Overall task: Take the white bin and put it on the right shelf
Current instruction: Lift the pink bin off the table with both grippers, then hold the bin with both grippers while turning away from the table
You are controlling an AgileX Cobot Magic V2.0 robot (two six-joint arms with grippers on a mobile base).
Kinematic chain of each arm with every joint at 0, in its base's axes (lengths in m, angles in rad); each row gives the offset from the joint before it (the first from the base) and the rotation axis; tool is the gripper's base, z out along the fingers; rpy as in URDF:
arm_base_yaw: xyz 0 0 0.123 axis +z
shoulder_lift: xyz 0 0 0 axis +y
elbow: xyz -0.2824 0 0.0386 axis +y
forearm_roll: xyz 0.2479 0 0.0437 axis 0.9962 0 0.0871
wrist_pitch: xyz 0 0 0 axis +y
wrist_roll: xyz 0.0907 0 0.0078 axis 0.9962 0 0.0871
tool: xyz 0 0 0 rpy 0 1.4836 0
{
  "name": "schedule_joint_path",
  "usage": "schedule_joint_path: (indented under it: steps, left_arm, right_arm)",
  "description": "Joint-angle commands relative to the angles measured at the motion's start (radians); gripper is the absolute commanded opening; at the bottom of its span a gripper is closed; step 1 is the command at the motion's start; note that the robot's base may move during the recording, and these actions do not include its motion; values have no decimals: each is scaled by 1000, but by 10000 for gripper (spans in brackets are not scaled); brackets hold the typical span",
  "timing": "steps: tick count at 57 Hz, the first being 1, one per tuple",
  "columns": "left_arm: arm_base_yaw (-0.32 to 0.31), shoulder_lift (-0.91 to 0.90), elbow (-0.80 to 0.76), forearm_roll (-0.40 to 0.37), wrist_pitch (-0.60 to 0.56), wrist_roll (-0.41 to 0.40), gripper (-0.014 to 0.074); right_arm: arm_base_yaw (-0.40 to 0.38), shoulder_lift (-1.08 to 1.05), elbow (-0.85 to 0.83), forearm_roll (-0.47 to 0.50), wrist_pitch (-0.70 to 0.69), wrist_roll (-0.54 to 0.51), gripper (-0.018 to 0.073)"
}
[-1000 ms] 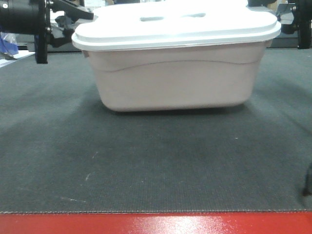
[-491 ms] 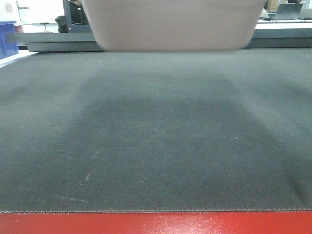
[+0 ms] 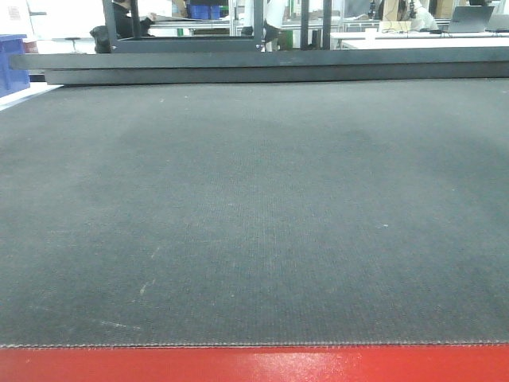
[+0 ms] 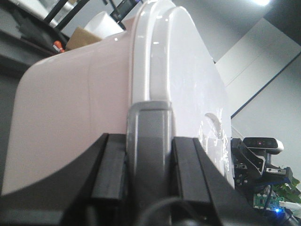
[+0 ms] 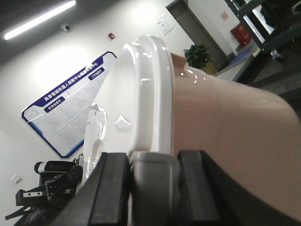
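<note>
Lifted beyond the front view, the white bin (image 4: 70,108) is held lengthwise at 12 o'clock from left gripper (image 4: 149,141) and right gripper (image 5: 153,160), both clamped on its ends.

Both wrist cameras sit so close that the white bin (image 4: 70,108) fills much of each picture. The left gripper (image 4: 148,122) and right gripper (image 5: 153,162) each show only one grey finger; both clamp the bin.
</note>
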Motion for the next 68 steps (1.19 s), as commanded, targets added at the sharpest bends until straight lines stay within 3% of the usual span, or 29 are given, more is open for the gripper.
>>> schedule_joint_path:
  steps: [1,34,68]
  left_arm:
    - [-39,-96,-41,-152,274,15,-117]
    - [-39,-176,-41,-148,272,15,-117]
    - [-39,-176,-41,-148,272,15,-117]
  right_arm:
    - [38,-75,-34,120,312,-10,60]
    - [38,-155,-34,119,302,-9,60]
    - [38,-155,-34,119,143,-9,60]
